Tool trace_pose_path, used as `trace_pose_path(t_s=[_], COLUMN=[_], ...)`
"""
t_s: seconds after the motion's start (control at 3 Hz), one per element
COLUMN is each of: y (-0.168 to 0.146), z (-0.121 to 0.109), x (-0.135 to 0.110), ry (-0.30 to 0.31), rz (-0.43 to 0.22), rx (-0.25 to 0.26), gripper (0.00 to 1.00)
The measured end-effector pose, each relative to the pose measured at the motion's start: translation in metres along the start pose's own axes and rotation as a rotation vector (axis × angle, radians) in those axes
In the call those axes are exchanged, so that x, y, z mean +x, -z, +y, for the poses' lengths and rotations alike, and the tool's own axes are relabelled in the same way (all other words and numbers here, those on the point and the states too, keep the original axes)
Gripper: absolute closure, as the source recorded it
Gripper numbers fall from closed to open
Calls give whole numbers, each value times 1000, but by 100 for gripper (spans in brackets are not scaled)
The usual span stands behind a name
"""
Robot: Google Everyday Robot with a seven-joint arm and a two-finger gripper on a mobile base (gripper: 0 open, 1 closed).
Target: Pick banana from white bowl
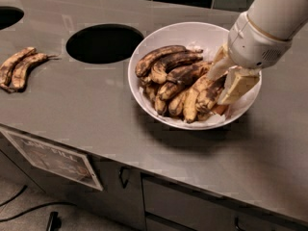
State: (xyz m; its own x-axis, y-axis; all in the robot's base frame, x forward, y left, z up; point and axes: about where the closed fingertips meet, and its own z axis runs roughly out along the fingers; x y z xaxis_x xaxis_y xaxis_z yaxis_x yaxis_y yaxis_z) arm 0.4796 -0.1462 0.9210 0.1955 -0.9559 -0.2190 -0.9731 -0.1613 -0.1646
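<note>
Camera view showed the gripper (219,89) reaching down into the right side of the white bowl (191,34), its cream-coloured end sunk among the fruit there. Whether it had closed on anything could not be told, because the fruit crowded right around it. Above it, the white arm (269,23) rose toward the upper right corner.

The banana (192,100), long, fairly straight and yellow-brown with dark streaking, lay in the bowl at the right of the heap, running from the near rim up toward the gripper and just beside it. Contact between the two could not be made out. A flat orange piece (220,109) sat low by the gripper, against the bowl's near right wall. The other bananas (168,61), shorter, curved and brown-black, were stacked across the middle and left of the bowl, while its far wall was bare and glossy.

The bowl stood on a grey counter (96,109). A round hole (104,43) opened in the counter just left of the bowl, and part of a second hole (8,16) showed at the far left edge. Two spotted bananas (19,69) lay together on the counter near that edge, well apart from the bowl. Below the counter front hung a printed label (53,158) beside a dark cabinet handle (122,177).
</note>
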Motion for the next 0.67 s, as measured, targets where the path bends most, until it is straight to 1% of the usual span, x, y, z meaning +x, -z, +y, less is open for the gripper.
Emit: trace_pose_path(t_s=[0.33, 0.67], y=[-1, -1], z=[0, 0], x=[0, 0], ry=[0, 0], rz=[-1, -1], rx=[-2, -2], gripper=[57, 70])
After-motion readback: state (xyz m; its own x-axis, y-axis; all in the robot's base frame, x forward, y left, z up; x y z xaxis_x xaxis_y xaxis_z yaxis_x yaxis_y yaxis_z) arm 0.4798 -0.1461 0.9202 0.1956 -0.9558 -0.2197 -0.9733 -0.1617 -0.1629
